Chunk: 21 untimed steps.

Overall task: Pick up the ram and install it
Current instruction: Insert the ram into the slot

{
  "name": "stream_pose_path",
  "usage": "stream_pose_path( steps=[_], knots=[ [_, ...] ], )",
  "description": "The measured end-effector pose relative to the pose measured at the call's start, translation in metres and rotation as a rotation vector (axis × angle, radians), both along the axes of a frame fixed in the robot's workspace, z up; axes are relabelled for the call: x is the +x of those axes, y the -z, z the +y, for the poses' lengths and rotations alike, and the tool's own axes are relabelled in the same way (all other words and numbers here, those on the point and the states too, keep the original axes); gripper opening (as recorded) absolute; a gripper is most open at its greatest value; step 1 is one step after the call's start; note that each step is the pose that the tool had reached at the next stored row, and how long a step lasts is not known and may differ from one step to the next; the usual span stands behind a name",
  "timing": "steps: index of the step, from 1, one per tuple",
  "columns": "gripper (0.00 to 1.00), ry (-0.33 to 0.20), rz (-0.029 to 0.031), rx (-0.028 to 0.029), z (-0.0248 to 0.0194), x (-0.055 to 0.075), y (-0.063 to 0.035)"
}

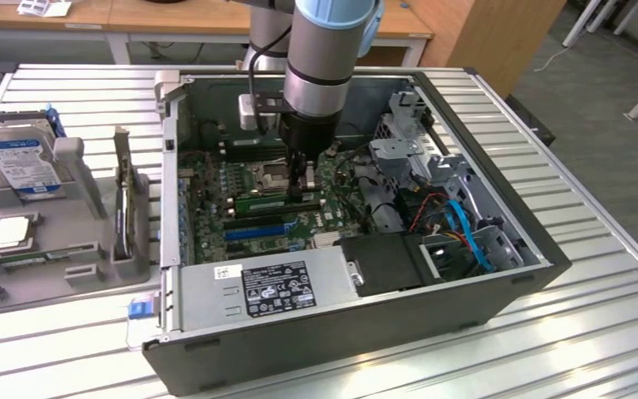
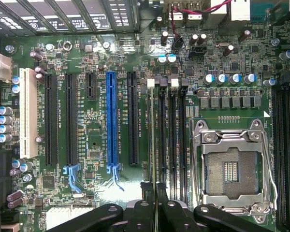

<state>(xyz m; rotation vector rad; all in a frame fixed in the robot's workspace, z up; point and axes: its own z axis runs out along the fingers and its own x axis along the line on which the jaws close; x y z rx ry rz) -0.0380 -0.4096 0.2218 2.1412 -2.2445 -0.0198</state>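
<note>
The arm [image 1: 321, 79] is a silver-grey cylinder topped by a pale blue cap [image 1: 339, 15], and it narrows through a black collar to a black wrist section. In the exterior view a small white-and-grey box [image 1: 255, 108] sits on a bracket at its nine o'clock, and a black cable [image 1: 252, 62] runs up from the box toward twelve o'clock. The jaws are matt black link bars with rounded pivot joints [image 2: 113, 211].

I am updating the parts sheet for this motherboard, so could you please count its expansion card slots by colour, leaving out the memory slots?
white slot: 1
blue slot: 1
black slots: 4, including the short one
Total: 6
</note>
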Motion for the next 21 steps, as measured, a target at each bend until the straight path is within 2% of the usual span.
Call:
stream_pose_path(
  steps=[11, 17, 19, 21],
  knots=[
    [0.13, 0.0, 0.0004, 0.0, 0.0, 0.0, -0.0062],
    [0.13, 0.0, 0.001, 0.0001, 0.0, 0.0, -0.0063],
    [0.13, 0.0, 0.0067, 0.0, 0.0, 0.0001, -0.0067],
    [0.13, 0.0, 0.0216, -0.0002, 0.0, 0.0, -0.0073]
  ],
)
